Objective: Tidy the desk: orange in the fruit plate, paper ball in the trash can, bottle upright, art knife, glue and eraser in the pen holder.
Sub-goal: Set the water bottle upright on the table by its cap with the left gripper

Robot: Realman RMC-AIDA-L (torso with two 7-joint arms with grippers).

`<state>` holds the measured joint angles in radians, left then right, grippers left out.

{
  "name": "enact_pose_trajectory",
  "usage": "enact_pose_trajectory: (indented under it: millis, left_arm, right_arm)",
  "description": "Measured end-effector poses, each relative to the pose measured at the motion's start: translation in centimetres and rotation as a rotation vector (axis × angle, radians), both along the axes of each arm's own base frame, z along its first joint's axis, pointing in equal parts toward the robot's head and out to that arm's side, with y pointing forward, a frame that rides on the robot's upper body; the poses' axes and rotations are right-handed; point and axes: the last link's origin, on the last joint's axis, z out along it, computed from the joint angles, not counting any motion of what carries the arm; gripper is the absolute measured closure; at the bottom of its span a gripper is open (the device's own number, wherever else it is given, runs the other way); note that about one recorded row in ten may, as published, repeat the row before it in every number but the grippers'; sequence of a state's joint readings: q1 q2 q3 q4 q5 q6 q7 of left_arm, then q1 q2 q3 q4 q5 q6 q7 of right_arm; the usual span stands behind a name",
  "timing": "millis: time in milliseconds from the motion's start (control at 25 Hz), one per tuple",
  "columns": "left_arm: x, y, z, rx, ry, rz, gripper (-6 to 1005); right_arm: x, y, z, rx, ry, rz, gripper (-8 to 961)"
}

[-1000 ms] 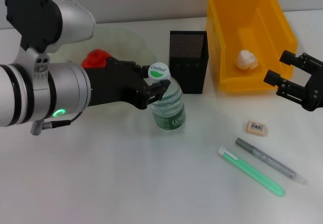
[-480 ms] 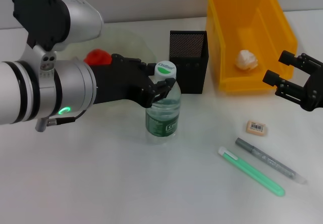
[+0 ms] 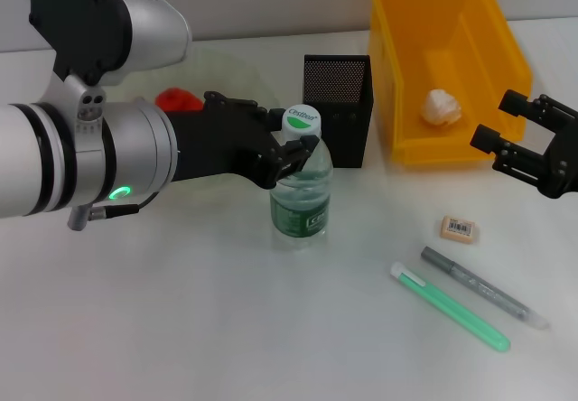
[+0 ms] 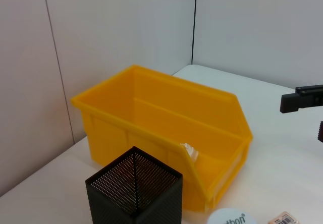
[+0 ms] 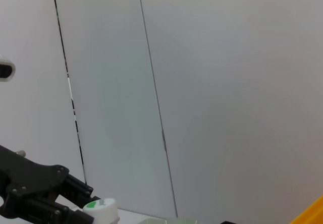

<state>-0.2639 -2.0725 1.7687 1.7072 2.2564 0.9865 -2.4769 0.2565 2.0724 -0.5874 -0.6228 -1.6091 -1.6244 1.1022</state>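
Observation:
The bottle stands upright on the table in front of the pen holder, its white and green cap on top. My left gripper is shut on the bottle just below the cap. The orange shows behind my left arm, on the fruit plate. The paper ball lies in the trash can. The eraser lies at the right, with a grey pen-shaped item and a green stick nearer the front. My right gripper hangs open beside the trash can's right front corner.
In the left wrist view the pen holder stands in front of the trash can, with the paper ball inside and the right gripper far off. The right wrist view shows mostly wall, plus the bottle cap.
My left gripper has tipped the bottle from a lean to upright and carried it slightly right. The right arm has not moved.

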Motion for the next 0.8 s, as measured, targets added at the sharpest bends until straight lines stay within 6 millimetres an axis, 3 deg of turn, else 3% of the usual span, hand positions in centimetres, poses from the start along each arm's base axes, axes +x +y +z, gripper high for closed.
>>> enact_pose_trajectory:
  millis: [800]
  left_arm:
    - [-0.21, 0.22, 0.24, 0.010, 0.005, -0.002, 589]
  right_arm:
    - [-0.09, 0.20, -0.03, 0.002, 0.000, 0.000, 220]
